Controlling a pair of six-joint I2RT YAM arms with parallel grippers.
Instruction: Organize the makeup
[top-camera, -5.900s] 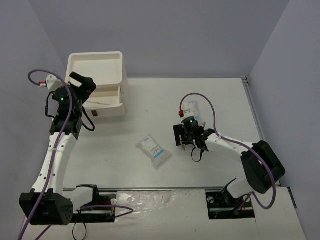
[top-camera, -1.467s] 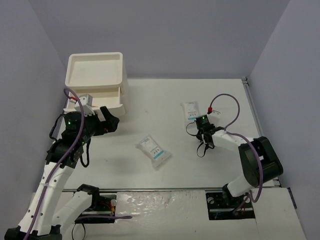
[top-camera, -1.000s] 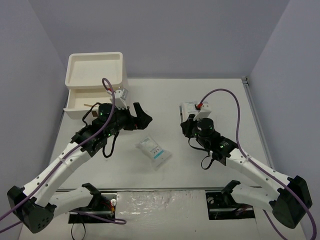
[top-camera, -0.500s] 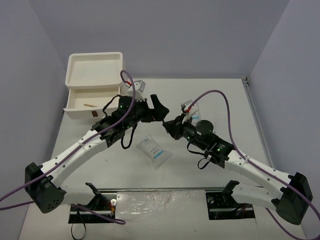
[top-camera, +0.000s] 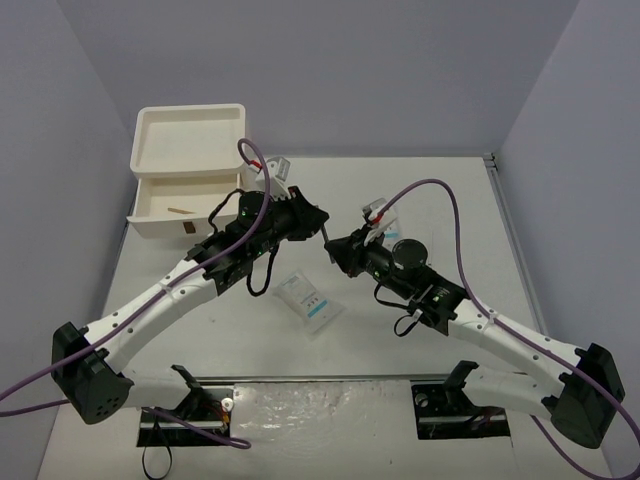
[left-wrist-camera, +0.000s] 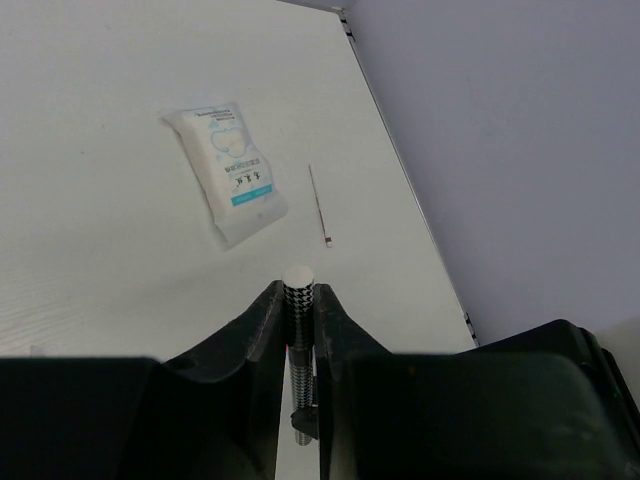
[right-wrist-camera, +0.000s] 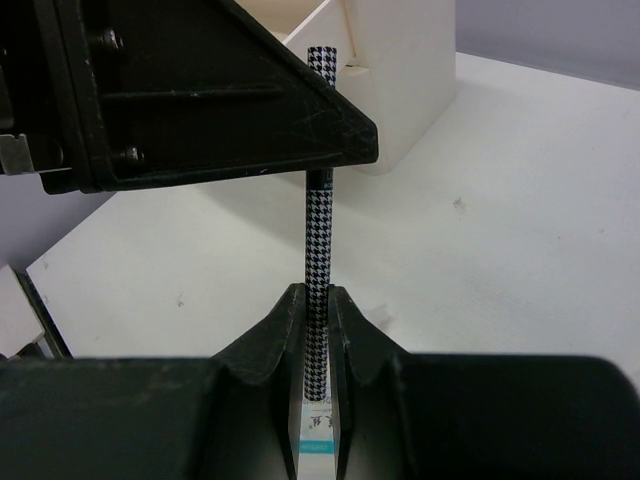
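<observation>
Bright, even overhead light casts soft shadows; pictures look sharp.

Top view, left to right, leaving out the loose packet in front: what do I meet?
White drawer box → left claw → right claw. Both claws are shut on the one houndstooth stick, which bridges the gap between them.

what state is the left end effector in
Shut: both fingers of the left end effector press on the thin black-and-white houndstooth stick, also gripped by the right end effector.
</observation>
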